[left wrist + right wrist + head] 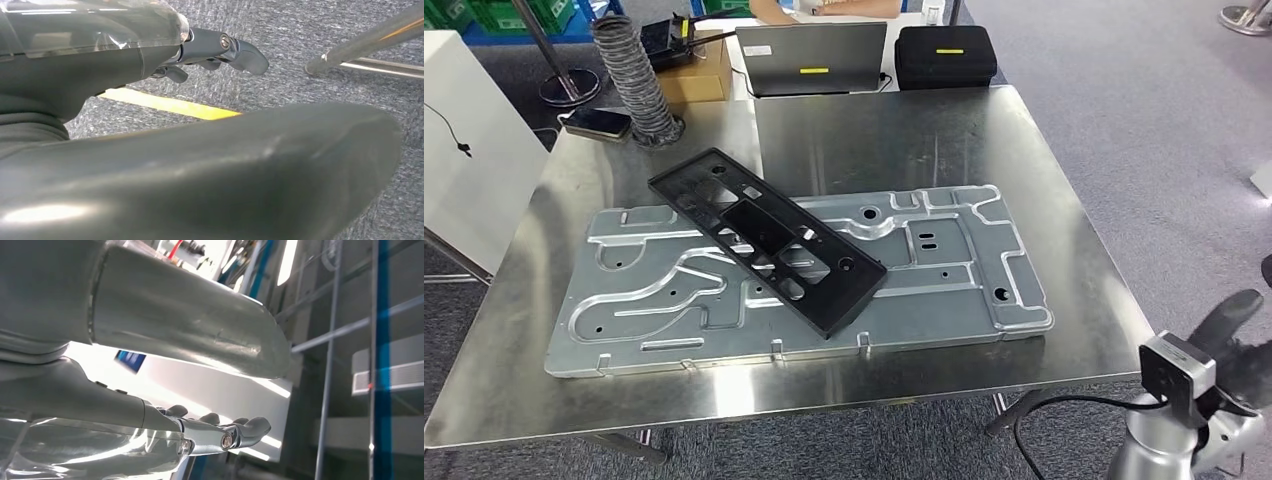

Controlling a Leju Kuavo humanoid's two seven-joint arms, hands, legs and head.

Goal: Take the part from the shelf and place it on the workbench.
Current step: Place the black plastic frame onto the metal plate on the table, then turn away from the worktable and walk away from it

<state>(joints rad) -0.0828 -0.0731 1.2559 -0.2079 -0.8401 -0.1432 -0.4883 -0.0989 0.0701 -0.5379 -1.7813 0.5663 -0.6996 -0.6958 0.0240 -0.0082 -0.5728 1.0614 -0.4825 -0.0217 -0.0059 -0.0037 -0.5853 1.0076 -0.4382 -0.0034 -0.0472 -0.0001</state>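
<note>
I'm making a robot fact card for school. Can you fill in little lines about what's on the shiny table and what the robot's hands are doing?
table: steel workbench, shiny top
black part: flat black plastic frame with cut-outs, lying slantwise on the metal plate
metal plate: large stamped silver plate, flat on the workbench
far edge: ribbed grey hose, phone, laptop, black case
right hand: empty, fingers apart, raised off the table's near right corner
left hand: empty, fingers apart, hanging over grey carpet
task state: part already on the workbench
</note>
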